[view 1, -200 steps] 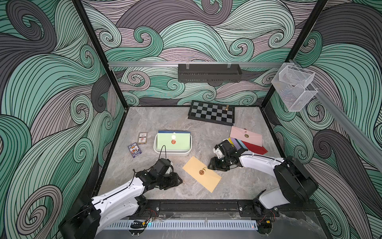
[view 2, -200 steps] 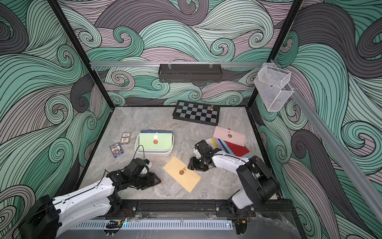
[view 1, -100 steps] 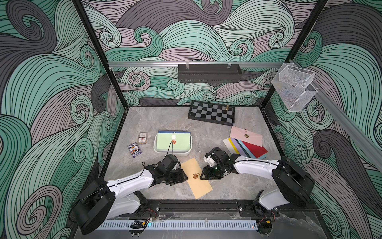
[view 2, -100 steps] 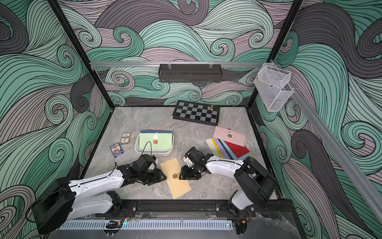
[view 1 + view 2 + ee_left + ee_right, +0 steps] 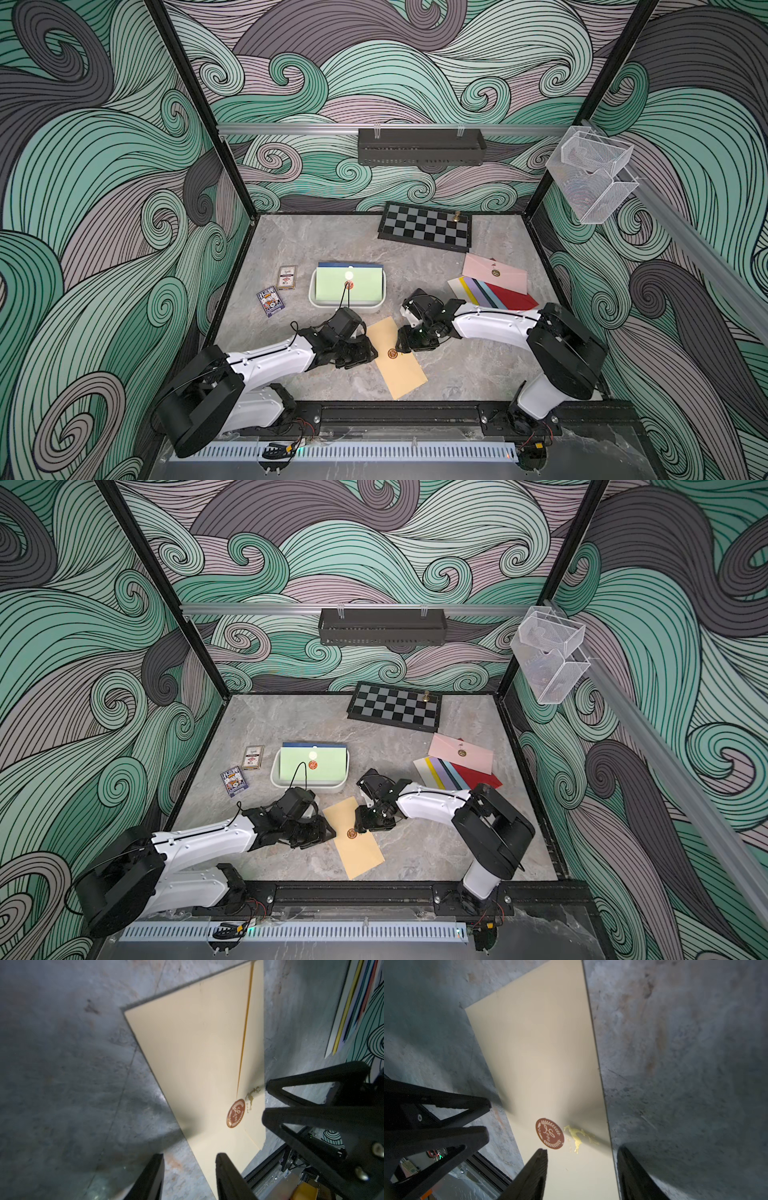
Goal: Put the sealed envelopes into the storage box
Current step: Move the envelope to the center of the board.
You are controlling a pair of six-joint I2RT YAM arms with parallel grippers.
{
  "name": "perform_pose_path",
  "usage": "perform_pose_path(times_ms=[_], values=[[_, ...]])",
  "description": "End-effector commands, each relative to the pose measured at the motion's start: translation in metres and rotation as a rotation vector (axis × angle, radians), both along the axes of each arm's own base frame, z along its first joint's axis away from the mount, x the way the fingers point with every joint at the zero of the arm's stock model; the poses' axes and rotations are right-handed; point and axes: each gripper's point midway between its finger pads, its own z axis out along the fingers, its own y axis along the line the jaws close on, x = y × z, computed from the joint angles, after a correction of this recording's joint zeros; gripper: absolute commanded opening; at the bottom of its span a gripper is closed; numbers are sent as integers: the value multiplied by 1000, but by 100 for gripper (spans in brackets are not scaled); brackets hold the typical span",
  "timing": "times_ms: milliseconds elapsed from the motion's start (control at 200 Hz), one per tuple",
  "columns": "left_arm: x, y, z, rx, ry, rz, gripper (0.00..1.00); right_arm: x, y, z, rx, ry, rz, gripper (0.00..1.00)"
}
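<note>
A peach envelope (image 5: 400,365) with a brown seal lies on the table between my grippers, in both top views (image 5: 359,850). My left gripper (image 5: 190,1156) is open at one long edge, one finger over the paper and one over the table. At the opposite edge near the seal, my right gripper (image 5: 582,1150) also stands open, straddling that edge. The white storage box (image 5: 347,306) just behind holds a green envelope (image 5: 349,282) on top of a navy one. More sealed envelopes lie fanned (image 5: 490,291) at the right, with a pink one (image 5: 494,272) on top.
Two card packs (image 5: 270,300) lie left of the box. A chessboard (image 5: 426,226) with one small piece sits at the back. A black tray (image 5: 422,146) hangs on the back wall and a clear mesh bin (image 5: 592,178) on the right rail.
The right gripper slid the peach envelope leftward and turned it lengthwise. The left arm came in from the left to its other edge, its jaws narrowing.
</note>
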Motion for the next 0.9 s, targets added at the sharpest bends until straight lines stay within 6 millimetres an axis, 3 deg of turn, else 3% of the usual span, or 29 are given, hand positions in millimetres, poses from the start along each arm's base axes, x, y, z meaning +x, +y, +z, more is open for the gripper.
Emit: perform_pose_path(times_ms=[0, 550, 700, 896], values=[[2, -5, -4, 5, 18, -3, 43, -14, -10, -22, -70, 53, 16, 58], [3, -3, -8, 24, 27, 12, 42, -19, 31, 28, 215, 83, 13, 59], [1, -4, -8, 20, 40, 10, 42, -19, 24, 29, 203, 74, 14, 59], [-27, -17, -4, -42, 68, -60, 38, -2, -13, 15, 86, 44, -45, 59]])
